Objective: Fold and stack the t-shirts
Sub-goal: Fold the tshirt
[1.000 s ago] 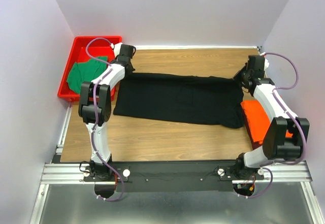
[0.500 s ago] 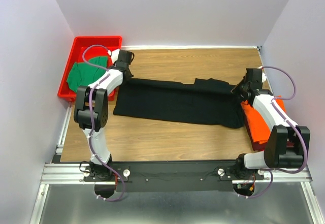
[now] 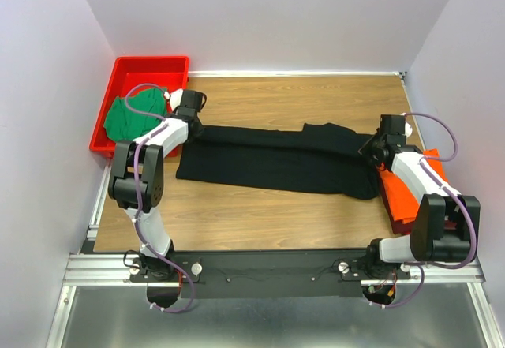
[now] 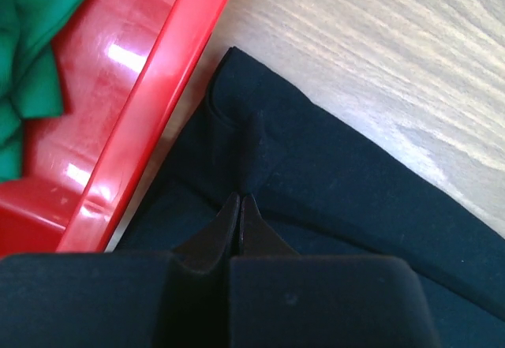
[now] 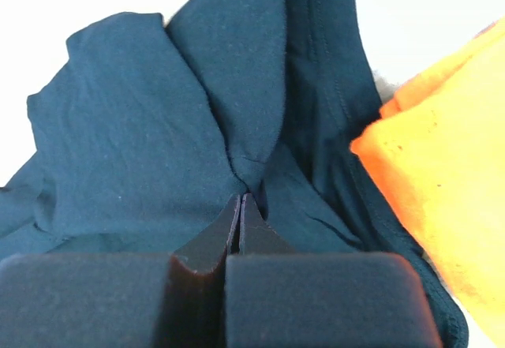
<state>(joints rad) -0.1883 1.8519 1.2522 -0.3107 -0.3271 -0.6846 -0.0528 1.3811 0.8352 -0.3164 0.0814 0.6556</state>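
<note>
Since a second ago the black t-shirt's (image 3: 276, 162) far edge has been drawn nearer, narrowing it into a long band across the middle of the surface (image 3: 260, 214), with its right end humped up. This fold looks only half done. The orange t-shirt (image 3: 410, 186) already lies folded at the right edge, and the green t-shirt (image 3: 126, 117) waits crumpled in the red tray (image 3: 150, 64), so stacking remains. The left jaws and right jaws are each pinched tight on a far corner of the black cloth.
</note>
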